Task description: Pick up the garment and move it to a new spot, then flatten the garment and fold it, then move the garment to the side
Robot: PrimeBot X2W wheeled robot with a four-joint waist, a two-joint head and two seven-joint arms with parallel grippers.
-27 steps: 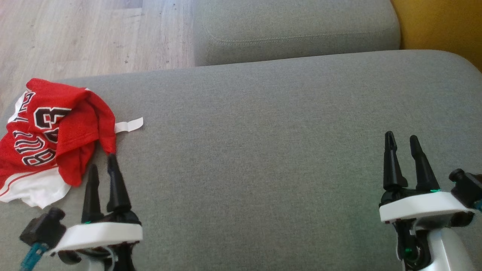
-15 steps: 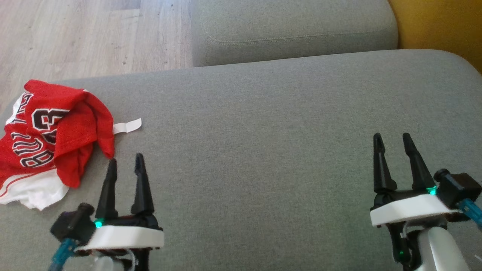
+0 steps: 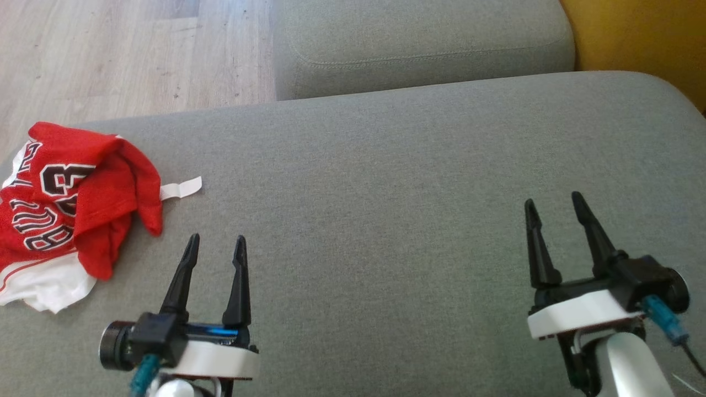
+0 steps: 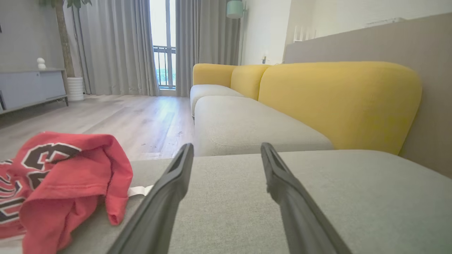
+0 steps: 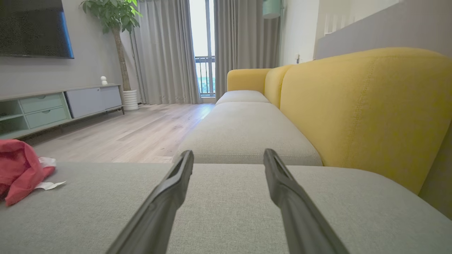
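Left end effector [image 3: 217, 238] and right end effector [image 3: 553, 198] hover released, empty, over the sofa [image 3: 386, 182]; the bunched jersey [image 3: 71, 204] lies at its left edge.

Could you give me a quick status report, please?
Left gripper, right gripper: jaws open, empty. Red jersey crumpled at left edge of cushion, untouched. Nothing in the way.

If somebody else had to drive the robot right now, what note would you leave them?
Left hand: open, empty, right of the red jersey, apart from it.
Right hand: open, empty, over the grey sofa cushion.
Red jersey: bunched at the cushion's left edge, white tag sticking out.
Done: nothing yet.
Left: move it, flatten it, fold it, then put it to the side.
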